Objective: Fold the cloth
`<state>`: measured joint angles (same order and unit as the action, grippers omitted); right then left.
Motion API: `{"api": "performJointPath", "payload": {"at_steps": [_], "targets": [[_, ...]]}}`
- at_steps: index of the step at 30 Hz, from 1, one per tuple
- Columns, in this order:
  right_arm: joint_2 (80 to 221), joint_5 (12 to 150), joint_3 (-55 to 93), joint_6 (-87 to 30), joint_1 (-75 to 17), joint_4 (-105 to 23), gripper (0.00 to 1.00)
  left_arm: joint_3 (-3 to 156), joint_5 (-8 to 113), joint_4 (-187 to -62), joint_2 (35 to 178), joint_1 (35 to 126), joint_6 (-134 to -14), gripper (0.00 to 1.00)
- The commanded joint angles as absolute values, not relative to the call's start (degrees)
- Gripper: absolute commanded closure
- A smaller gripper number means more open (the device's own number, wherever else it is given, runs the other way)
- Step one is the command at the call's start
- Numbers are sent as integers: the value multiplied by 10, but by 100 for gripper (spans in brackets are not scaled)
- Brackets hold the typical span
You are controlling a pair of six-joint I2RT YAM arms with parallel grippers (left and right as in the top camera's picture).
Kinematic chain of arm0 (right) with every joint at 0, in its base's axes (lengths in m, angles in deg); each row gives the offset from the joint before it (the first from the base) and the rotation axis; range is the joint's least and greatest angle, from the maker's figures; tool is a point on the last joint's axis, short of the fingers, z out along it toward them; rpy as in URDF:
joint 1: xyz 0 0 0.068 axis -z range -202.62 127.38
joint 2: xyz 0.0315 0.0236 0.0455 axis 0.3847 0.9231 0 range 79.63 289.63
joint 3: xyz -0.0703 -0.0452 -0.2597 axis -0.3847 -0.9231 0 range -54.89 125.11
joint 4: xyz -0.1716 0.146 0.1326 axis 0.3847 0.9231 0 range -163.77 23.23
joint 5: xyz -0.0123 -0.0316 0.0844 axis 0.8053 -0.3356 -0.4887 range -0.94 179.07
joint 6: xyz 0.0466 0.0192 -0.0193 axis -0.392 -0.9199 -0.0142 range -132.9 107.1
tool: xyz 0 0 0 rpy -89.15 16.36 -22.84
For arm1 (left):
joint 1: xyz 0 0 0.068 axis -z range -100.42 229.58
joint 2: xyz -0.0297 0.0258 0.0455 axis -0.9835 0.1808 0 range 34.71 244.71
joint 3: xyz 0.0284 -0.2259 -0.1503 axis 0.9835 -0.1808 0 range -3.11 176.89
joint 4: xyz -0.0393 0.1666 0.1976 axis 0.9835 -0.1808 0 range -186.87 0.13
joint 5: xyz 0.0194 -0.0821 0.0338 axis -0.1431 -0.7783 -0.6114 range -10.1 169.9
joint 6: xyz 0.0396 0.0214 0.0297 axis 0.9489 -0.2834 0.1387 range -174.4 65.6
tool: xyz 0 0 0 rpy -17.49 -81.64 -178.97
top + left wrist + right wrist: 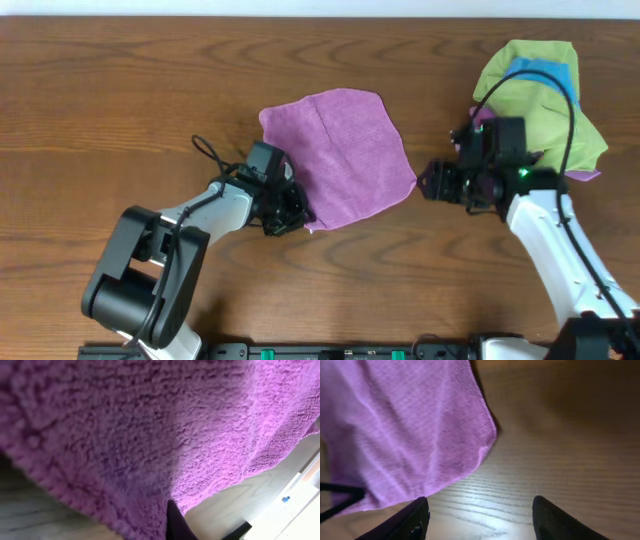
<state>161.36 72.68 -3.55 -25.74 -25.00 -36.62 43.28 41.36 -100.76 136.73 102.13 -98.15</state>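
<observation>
Overhead, the purple cloth (340, 155) lies flat mid-surface with the left hand (285, 212) at its near corner, grip unclear. Left wrist: fluffy pile, likely soft, light and limp. Right wrist: the right hand (480, 522) is spread empty near the corner facing it, a sensible hold.

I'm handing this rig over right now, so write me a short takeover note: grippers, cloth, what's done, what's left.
Left gripper: at the purple cloth, on its near-left corner. The cloth fills its camera, so the grip cannot be told.
Right gripper: open and empty, just off the cloth's right corner.
Cloth: spread out mid-table. Green and blue cloths are piled at the far right.
Done: no fold visible.
Left: the whole fold.
</observation>
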Motion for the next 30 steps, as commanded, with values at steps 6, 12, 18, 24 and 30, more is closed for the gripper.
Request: {"api": "performJointPath", "payload": {"at_steps": [6,12,18,24,30], "targets": [[1641,674,-123,-327,-246,-495,37,429,409,-1026,1376,1013,-942,94],[1698,650,-127,-370,-255,-559,37,429,409,-1047,1376,1013,-929,94],[1736,650,-127,-394,-266,-599,37,429,407,-1062,1376,1013,-920,94],[1765,651,-127,-415,-275,-629,37,429,399,-1063,1376,1013,-920,94],[1777,651,-127,-420,-286,-651,50,429,398,-1063,1376,1013,-920,94]]}}
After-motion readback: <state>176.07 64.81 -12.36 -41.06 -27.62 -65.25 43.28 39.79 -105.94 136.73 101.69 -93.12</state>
